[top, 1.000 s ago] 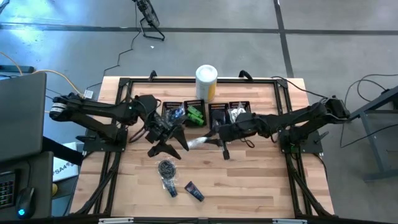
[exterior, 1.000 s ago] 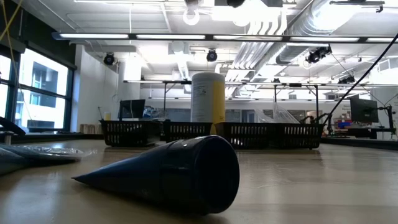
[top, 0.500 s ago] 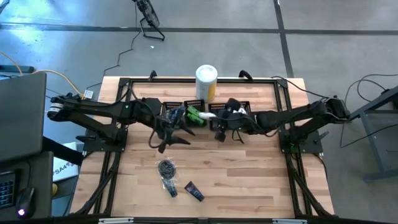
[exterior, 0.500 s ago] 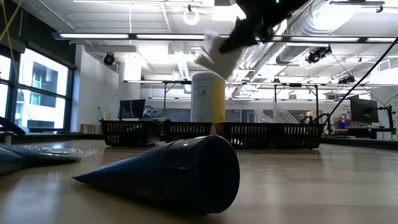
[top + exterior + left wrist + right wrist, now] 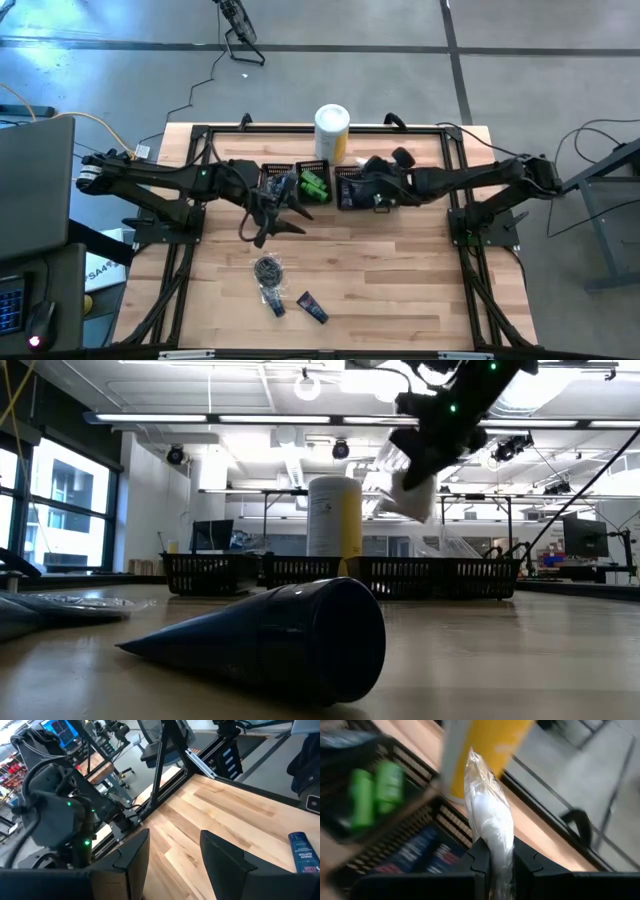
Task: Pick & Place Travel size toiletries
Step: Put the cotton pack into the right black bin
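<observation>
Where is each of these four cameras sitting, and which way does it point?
High: overhead, straight down on table and both arms.
Low: at tabletop height, looking across a dark blue tube; right gripper above.
Left wrist: past open fingers onto wood.
Right wrist: fingers pinching a clear sachet over bins.
Shared: the yellow canister appears in the high, low and right wrist views.

A clear sachet [image 5: 490, 820] with white content is gripped between the dark fingers [image 5: 480, 860] of the right gripper [image 5: 496, 862], above black mesh bins [image 5: 405, 832] where green packets [image 5: 375, 795] and dark blue tubes [image 5: 420, 852] are kept, beside a yellow-and-white canister [image 5: 480, 750].
</observation>
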Action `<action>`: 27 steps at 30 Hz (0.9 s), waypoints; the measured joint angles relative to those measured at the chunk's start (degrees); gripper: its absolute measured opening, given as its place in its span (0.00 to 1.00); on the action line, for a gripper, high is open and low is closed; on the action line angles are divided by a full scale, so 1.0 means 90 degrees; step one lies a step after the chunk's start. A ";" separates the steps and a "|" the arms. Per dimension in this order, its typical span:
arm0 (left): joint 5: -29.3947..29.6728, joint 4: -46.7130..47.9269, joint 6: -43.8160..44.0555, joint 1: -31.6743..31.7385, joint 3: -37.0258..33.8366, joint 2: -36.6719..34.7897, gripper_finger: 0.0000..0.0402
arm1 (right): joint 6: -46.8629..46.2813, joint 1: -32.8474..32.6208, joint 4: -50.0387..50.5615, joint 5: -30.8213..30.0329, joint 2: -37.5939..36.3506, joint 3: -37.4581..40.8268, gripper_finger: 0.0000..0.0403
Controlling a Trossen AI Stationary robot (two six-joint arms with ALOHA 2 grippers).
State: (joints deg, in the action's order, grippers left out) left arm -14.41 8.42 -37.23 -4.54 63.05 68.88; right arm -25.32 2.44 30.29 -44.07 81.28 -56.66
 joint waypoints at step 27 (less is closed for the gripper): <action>0.0192 0.0225 0.0002 0.0002 0.0000 0.0000 0.42 | -0.1215 0.0906 0.0102 0.0936 0.0066 0.1154 0.09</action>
State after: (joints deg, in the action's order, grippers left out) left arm -12.69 10.44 -37.21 -4.51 63.05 68.88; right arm -36.26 10.59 31.21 -35.65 81.87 -46.28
